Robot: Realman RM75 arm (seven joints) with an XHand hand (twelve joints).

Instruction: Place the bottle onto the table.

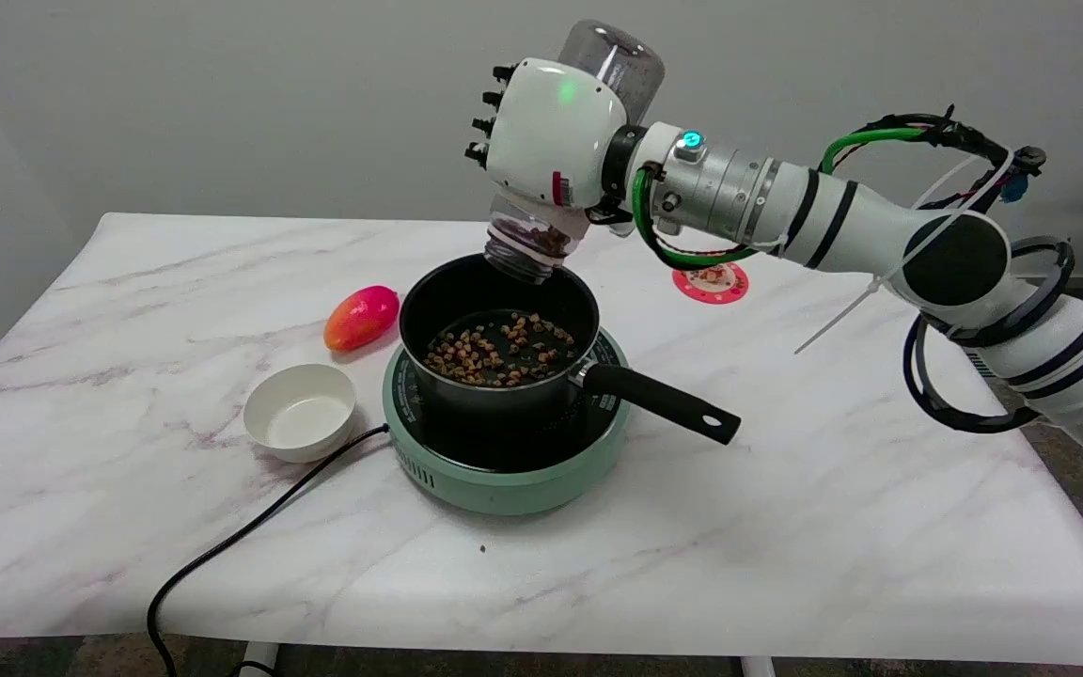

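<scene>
At upper centre of the frame, the right hand [553, 136] grips the clear plastic bottle [612, 58], long axis tilted mouth-down over the black saucepan [494, 310]; the white marble tabletop [833, 451] lies below.

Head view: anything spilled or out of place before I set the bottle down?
One small brown piece lies on the table in front of the green burner, apparently spilled. The bottle in the right hand is inverted over the pot.
</scene>
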